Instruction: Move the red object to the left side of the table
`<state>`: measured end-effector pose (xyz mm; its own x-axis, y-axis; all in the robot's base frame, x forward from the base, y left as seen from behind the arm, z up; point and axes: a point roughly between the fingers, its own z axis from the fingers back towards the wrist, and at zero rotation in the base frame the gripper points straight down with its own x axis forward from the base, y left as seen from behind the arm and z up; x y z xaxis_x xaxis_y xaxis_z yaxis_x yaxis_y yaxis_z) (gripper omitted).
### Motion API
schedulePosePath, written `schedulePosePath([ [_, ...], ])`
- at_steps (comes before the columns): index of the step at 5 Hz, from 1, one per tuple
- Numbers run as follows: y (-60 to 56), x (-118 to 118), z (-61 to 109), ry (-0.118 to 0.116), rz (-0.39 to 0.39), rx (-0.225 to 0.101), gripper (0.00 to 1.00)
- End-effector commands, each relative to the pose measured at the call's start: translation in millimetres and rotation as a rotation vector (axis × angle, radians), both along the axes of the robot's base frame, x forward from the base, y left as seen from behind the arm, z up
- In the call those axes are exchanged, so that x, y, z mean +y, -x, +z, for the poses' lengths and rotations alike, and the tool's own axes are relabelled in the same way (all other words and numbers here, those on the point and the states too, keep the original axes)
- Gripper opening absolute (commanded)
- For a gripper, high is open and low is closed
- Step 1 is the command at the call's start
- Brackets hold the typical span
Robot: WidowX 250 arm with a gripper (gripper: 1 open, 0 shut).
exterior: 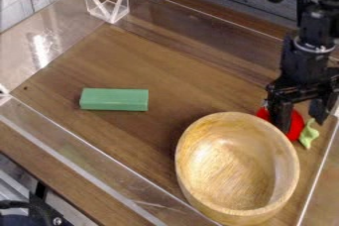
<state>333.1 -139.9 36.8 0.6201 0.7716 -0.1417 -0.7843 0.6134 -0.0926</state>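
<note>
The red object (281, 123) is a small round toy fruit with a light-green leaf, lying at the right side of the table (185, 66) just behind the wooden bowl. My gripper (298, 117) points straight down over it, open, with its dark fingers (277, 113) standing on either side of the fruit. The middle of the fruit is hidden behind one finger; red on both sides of it and the green leaf (310, 135) show. Whether the fingers touch the fruit I cannot tell.
A large wooden bowl (239, 167) sits at the front right, close to the fruit. A green rectangular block (114, 99) lies left of centre. Low clear acrylic walls (79, 161) edge the tabletop, with a clear folded piece (106, 4) at the far left corner.
</note>
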Motion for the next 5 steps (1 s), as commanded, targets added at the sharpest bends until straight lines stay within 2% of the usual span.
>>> schedulePosePath([
  [1, -10.9, -5.7, 8.4, 0.020, 0.011, -0.057, 1.00],
  [5, -13.8, -4.7, -15.9, 0.016, 0.066, -0.061, 1.00],
])
